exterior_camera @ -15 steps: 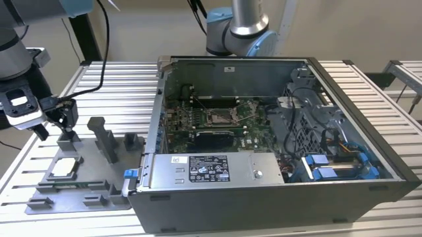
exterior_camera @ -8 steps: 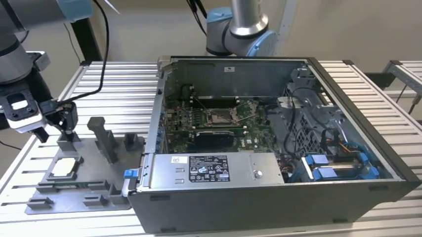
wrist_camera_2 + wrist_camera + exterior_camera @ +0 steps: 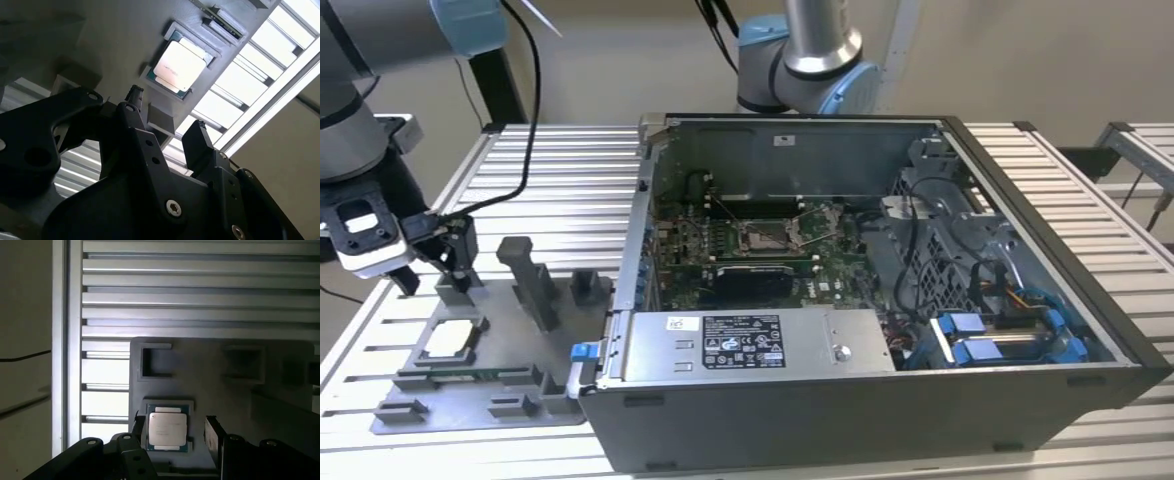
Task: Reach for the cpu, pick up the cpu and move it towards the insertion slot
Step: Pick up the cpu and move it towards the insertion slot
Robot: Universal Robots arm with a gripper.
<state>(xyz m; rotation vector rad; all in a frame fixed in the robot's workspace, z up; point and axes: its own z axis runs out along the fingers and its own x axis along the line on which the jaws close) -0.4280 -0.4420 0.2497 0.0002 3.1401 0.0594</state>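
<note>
Exterior view, status entry.

Item 1, tool (image 3: 431, 275): I read it as open and empty, its two dark fingers spread apart. It hangs over the grey tray (image 3: 400, 415) at the exterior view's left, above and near the cpu (image 3: 454, 338).

Item 2, cpu: lies flat in its square tray pocket, not yet lifted, with nothing touching it.

Item 3, insertion slot (image 3: 767, 235): a metal-framed socket on the green motherboard (image 3: 680, 260) inside the open computer case (image 3: 1067, 300). It is well apart from the tray, with the case wall between them. Tray and case both stand on the slatted desk (image 3: 534, 170).

Progress, my judgement: the reach is well along but not finished. The grasp, the lift and the carry to the slot are all left.

Appearance, second wrist view: the cpu (image 3: 179, 65) is a thin square chip with a pale silver-white lid of stepped outline and a darker rim around it. It sits squarely inside the raised frame of its pocket.

Appearance, first wrist view: the cpu (image 3: 167, 430) lies framed between the two spread fingers (image 3: 214, 440). From that I judge the tool is roughly lined up over it.
</note>
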